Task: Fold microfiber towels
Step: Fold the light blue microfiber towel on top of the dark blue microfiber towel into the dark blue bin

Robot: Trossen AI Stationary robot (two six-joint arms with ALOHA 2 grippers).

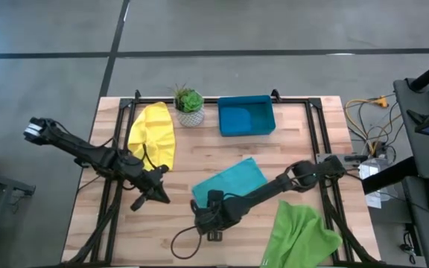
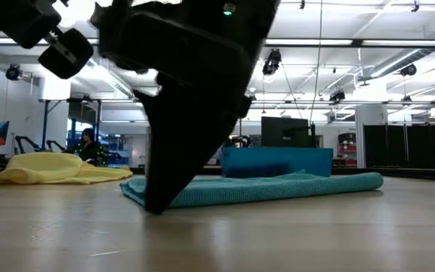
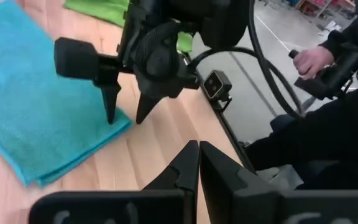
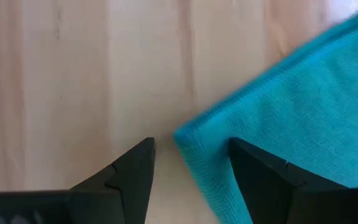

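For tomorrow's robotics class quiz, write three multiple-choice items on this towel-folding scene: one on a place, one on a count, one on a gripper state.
1. Where does the yellow towel lie?
A. in the tray
B. on the table's far left, beside the potted plant
C. under the teal towel

2. How many towels show in the high view?
A. two
B. three
C. five

3. How is the right gripper?
A. open at the teal towel's corner
B. shut on the green towel
C. raised high above the tray

Answers:
1 B: yellow towel lies left of the potted plant.
2 B: yellow, teal towel, green towel.
3 A: right gripper straddles the corner.
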